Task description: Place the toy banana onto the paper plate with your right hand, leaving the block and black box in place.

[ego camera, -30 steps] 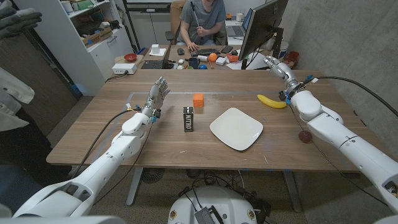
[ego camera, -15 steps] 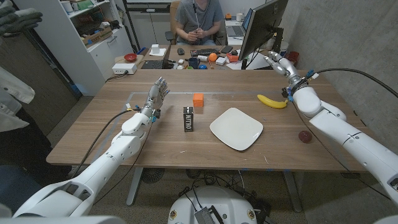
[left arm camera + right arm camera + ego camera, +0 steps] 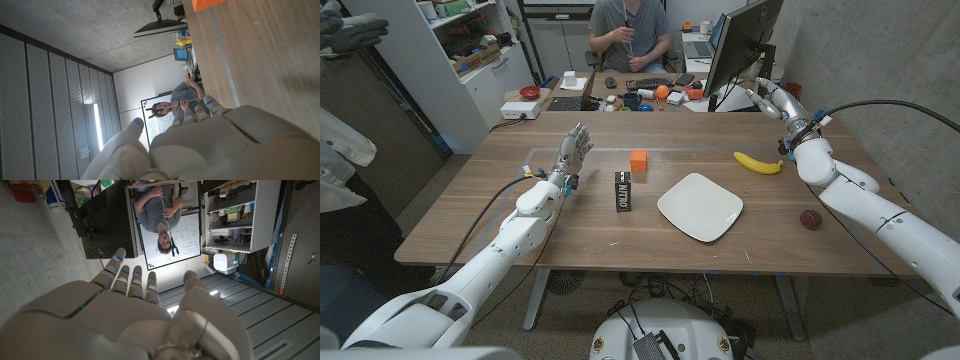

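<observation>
table (image 3: 570, 225): I see brown wood with visible grain and a smooth, faintly satin finish.
paper plate (image 3: 700, 207): it looks like matt white paper to me.
toy banana (image 3: 758, 162): smooth yellow, plastic-looking, with a slight sheen.
black box (image 3: 623, 190): I read it as printed card, mostly matt black with white lettering.
block (image 3: 638, 159): smooth, matt orange.
left hand (image 3: 572, 154): I see pale grey hard plastic shells, smooth and semi-matt.
right hand (image 3: 772, 98): the same smooth pale plastic.
</observation>
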You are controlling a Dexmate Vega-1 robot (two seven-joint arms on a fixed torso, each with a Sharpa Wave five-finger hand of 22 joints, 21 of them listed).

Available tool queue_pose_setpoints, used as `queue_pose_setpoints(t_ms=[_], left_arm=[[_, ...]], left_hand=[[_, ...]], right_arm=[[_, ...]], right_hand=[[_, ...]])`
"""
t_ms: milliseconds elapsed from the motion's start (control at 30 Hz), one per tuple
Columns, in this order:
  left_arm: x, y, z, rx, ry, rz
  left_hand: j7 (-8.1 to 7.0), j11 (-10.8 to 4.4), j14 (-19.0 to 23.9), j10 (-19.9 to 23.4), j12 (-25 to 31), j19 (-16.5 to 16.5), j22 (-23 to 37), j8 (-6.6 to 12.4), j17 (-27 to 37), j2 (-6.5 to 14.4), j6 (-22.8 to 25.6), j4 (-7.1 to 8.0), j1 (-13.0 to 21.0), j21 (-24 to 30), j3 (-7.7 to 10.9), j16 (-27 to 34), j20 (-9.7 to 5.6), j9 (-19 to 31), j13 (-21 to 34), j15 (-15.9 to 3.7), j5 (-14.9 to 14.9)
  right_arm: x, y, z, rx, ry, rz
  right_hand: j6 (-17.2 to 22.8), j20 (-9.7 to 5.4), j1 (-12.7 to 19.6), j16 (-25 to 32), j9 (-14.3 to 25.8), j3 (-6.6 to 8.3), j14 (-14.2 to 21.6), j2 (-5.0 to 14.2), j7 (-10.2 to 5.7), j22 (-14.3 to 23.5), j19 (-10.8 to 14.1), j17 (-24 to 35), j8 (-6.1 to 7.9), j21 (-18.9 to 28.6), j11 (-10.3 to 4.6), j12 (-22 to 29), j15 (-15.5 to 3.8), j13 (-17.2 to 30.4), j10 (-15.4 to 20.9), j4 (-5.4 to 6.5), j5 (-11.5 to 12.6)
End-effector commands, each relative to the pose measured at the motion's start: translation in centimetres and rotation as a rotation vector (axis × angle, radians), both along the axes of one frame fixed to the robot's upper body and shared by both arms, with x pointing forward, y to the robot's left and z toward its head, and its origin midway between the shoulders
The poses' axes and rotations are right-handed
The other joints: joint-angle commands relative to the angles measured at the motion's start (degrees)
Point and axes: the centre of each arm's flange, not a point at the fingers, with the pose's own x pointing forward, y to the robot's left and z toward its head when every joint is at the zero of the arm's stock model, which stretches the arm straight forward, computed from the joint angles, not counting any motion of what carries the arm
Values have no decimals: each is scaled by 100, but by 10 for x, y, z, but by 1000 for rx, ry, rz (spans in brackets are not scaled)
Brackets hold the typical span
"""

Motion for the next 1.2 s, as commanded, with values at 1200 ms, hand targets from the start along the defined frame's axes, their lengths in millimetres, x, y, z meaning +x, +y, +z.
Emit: queue_pose_setpoints(t_ms=[1200], left_arm=[[2, -1, 0, 3, 7, -6]], left_hand=[[29, 17, -606, -293, -8, -3, 23, -13, 25, 558, -28, -20, 41, -94, -27, -18, 21, 29, 13, 27, 33]], right_arm=[[-1, 12, 0, -410, 20, -462]], right_hand=[[-276, 280, 397, -159, 23, 22, -134, -263, -85, 27, -154, 1, -135, -377, -235, -223, -125, 29, -128, -421, -131]])
